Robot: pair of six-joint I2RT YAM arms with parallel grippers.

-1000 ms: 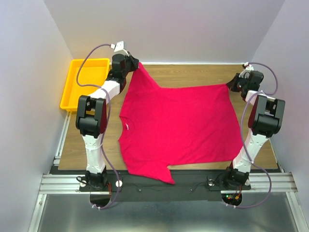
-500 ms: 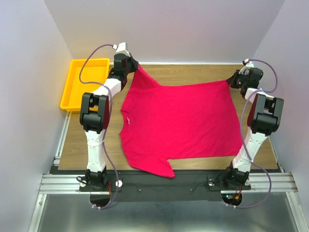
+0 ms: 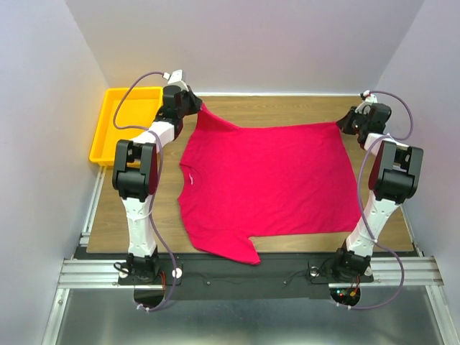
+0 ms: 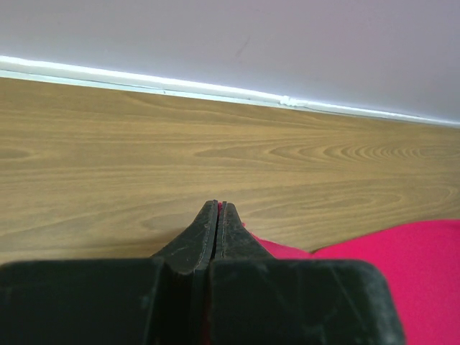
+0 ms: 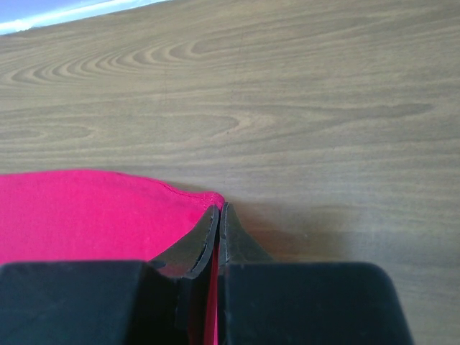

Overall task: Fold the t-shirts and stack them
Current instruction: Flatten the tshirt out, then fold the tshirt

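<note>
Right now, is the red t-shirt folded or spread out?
Spread out: the t-shirt lies open across the table, far corners pinched by left claw and right claw.

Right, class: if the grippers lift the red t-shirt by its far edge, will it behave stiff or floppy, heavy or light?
Probably floppy: the t-shirt lies flat with soft wrinkles, one sleeve spilling over the table edge. Likely light: the left gripper and right gripper each pinch only a thin bit of fabric. Lifted, it would probably sag between them.
</note>
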